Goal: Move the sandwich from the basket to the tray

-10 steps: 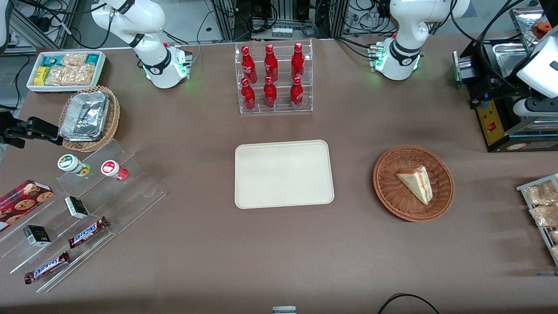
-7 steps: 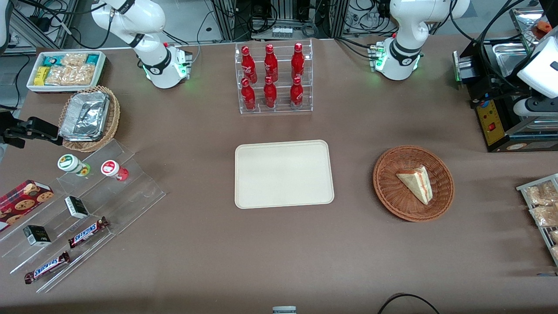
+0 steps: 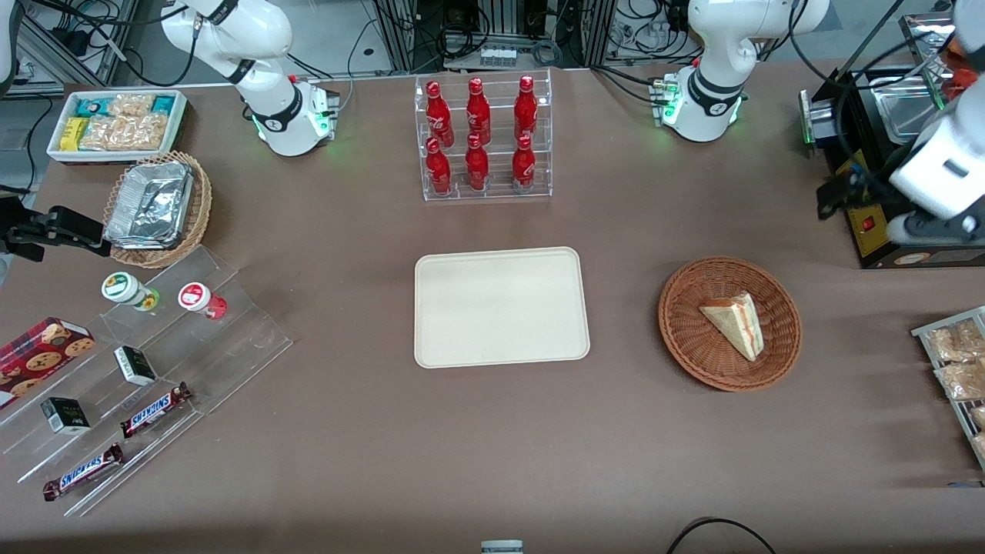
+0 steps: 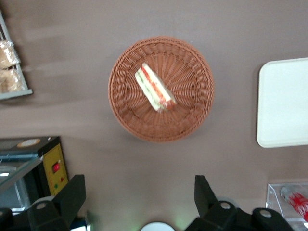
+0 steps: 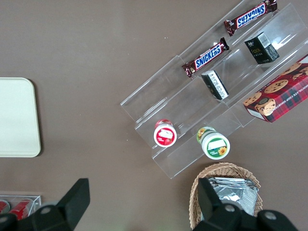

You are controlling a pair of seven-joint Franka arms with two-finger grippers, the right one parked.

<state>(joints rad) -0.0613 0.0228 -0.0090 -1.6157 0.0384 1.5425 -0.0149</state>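
The sandwich [image 3: 735, 323] [image 4: 155, 89], a pale wedge with an orange and green stripe, lies in the round reddish-brown basket [image 3: 692, 350] [image 4: 192, 86]. The cream tray [image 3: 500, 308] [image 4: 284, 106] sits flat beside the basket, toward the parked arm's end, with nothing on it. My left gripper [image 4: 139, 179] hangs open high above the basket. Nothing is between its fingers. In the front view the arm's white wrist [image 3: 935, 173] and black gripper show, above the black appliance.
A black appliance with a yellow panel [image 3: 869, 219] [image 4: 55, 168] stands under the arm. A rack of snack packets [image 3: 958, 362] [image 4: 9, 62] lies at the working arm's end. A clear rack of red bottles [image 3: 481, 138] stands farther back than the tray.
The left arm's wrist has swung nearer to the front camera and slightly toward the basket. The sandwich, basket and tray have not moved.
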